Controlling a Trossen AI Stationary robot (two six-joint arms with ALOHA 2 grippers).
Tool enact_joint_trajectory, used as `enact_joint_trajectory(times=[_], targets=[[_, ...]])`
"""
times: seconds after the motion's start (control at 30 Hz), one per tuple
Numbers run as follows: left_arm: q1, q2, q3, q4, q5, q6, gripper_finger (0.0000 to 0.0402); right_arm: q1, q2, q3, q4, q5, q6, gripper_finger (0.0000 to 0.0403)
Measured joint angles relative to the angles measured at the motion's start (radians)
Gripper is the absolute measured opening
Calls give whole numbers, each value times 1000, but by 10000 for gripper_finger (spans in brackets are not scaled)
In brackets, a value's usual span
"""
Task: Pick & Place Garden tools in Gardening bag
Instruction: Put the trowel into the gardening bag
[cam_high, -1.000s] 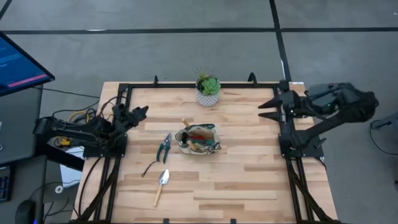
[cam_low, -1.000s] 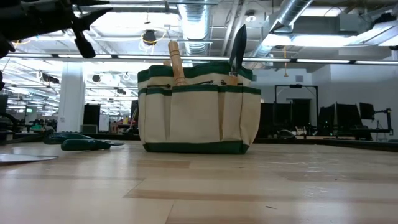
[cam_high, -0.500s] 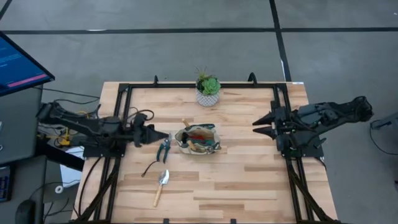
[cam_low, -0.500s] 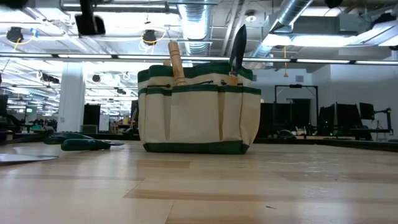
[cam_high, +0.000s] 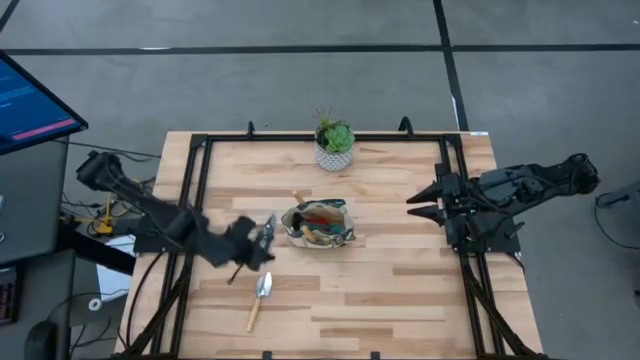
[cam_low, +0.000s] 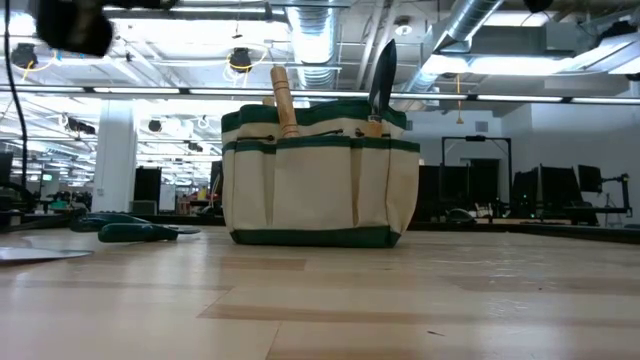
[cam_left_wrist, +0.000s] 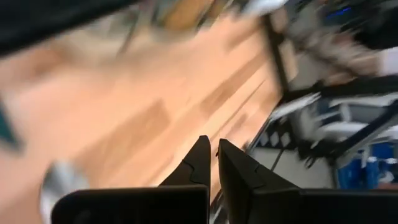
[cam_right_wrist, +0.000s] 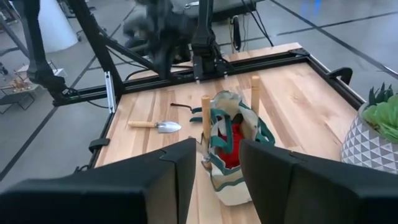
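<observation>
Left claw (cam_high: 262, 240): frame centre-left, over the pruning shears (cam_high: 265, 233), fingers nearly together, holding nothing.
Right claw (cam_high: 420, 197): right side, fingers slightly apart.
Gardening bag (cam_high: 318, 224): bench (cam_high: 400, 290) centre, handles protruding.
Trowel (cam_high: 259, 297): lower left of bag.

Green plant in white pot (cam_high: 334, 146) (patterned) at table (cam_high: 400, 300) edge

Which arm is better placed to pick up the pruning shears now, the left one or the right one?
Probably the left. In the high view the left gripper is right at the shears, beside the bag. The right gripper waits, open, near the table's right edge, with the bag between it and the shears.
</observation>
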Motion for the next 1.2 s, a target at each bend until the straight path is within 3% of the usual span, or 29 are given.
enact_joint_trajectory(times=[0.2,0.5,0.63,0.87,1.2], targets=[[-131,149,0,-32,149,-262,1,0,2,0,0,0,18,116],[-313,288,30,-107,187,-646,1,0,2,0,-1,1,44,116],[-313,357,99,-207,260,-685,1,0,10,1,-2,3,44,116],[-281,435,150,-209,262,-685,5,0,47,1,-10,3,44,116],[-279,449,150,-208,249,-647,61,0,107,2,-31,3,50,116]])
